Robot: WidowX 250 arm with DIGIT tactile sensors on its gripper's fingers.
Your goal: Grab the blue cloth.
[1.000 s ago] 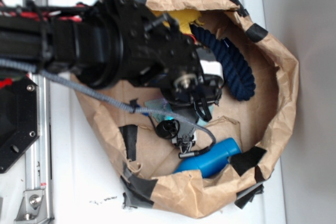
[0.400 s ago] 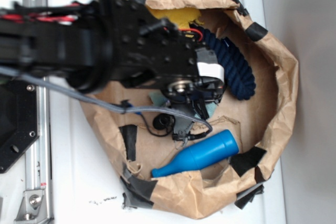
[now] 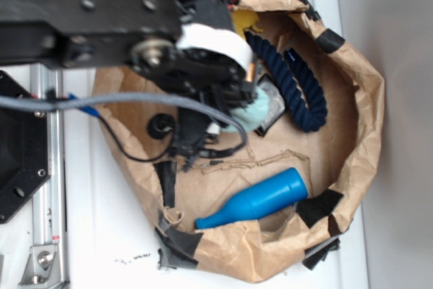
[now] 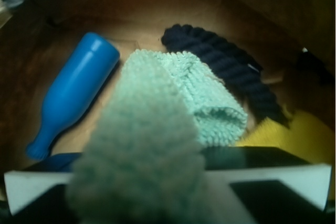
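Note:
The blue cloth [image 4: 157,129], pale teal terry, hangs bunched from my gripper [image 4: 142,192] and fills the middle of the wrist view, its far end folded above the bag floor. My gripper's fingertips are hidden behind it. From the exterior camera the cloth [image 3: 249,113] shows as a pale teal lump at the tip of my gripper [image 3: 230,109], which is shut on it, over the brown paper bag [image 3: 355,106].
A glossy blue plastic bottle [image 3: 260,199] lies on the bag floor near the front wall. A dark navy rope [image 3: 291,82] curves along the back right. A yellow cloth [image 3: 245,19] lies at the back. The bag's crumpled taped walls ring everything.
The arm has swung up and to the left in the exterior view. The blue cloth has come off the bag floor with the gripper, and the whole bottle now shows.

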